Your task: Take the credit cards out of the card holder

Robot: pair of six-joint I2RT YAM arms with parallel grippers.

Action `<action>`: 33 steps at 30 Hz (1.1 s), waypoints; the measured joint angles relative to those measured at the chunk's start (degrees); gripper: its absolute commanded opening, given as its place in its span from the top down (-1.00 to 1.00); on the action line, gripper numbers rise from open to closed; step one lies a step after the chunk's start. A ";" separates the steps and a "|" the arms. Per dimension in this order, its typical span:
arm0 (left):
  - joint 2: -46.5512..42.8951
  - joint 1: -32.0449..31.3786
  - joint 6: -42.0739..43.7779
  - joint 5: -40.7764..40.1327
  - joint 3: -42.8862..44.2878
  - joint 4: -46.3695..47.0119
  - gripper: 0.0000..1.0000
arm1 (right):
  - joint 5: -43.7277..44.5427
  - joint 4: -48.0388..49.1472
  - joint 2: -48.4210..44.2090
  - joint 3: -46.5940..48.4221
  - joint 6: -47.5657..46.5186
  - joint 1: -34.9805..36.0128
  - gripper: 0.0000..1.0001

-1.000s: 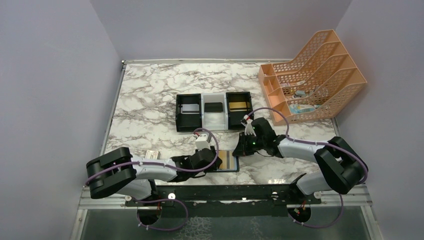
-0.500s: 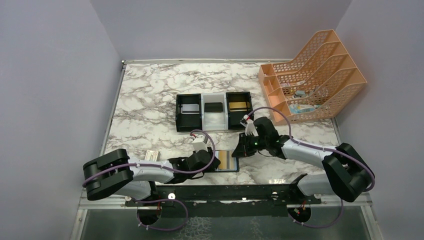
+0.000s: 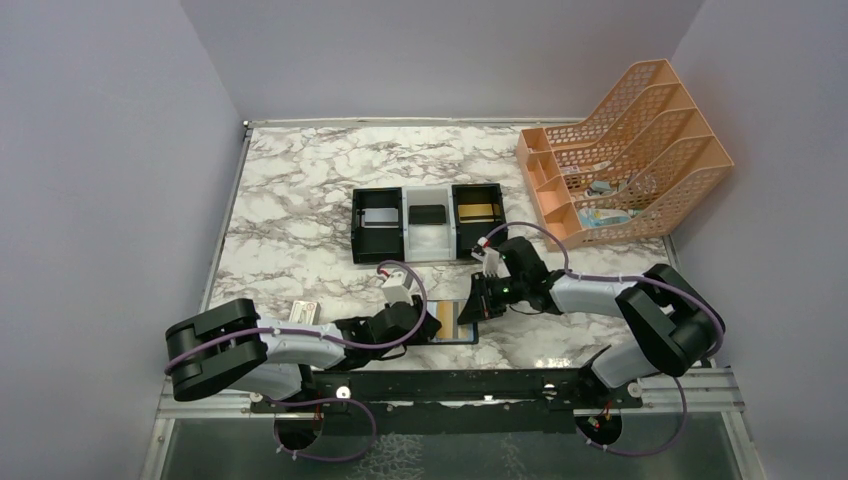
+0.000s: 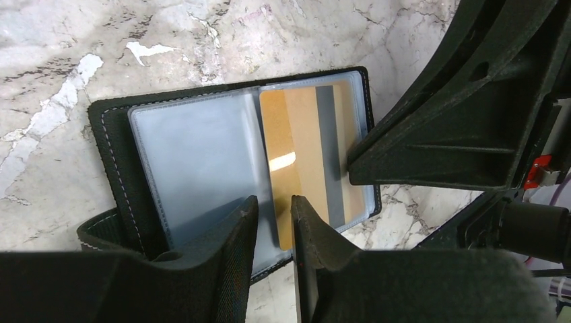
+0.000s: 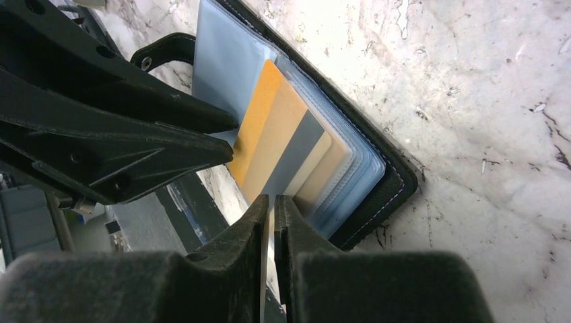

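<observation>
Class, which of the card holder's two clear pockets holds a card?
The pocket nearer the right hand: a gold card with a grey stripe shows there; the other looks empty.

Cannot see most of the card holder (image 3: pixel 456 323) from above, under the left claw (image 3: pixel 431 321) and right claw (image 3: pixel 469 309) at lower centre, nor one corner of the gold card (image 5: pixel 271 134).
</observation>
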 measured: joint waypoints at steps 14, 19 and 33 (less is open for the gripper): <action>2.21 0.28 -1.25 2.99 -3.45 9.68 0.50 | 0.42 1.38 0.17 -0.61 1.33 0.00 0.79; 3.19 1.18 -2.25 4.28 -4.76 13.14 0.66 | 0.42 2.29 0.17 -1.01 1.70 0.00 0.79; 2.56 1.90 -3.93 5.14 -6.97 16.35 1.00 | 1.31 2.27 -0.20 -1.11 2.60 0.02 0.77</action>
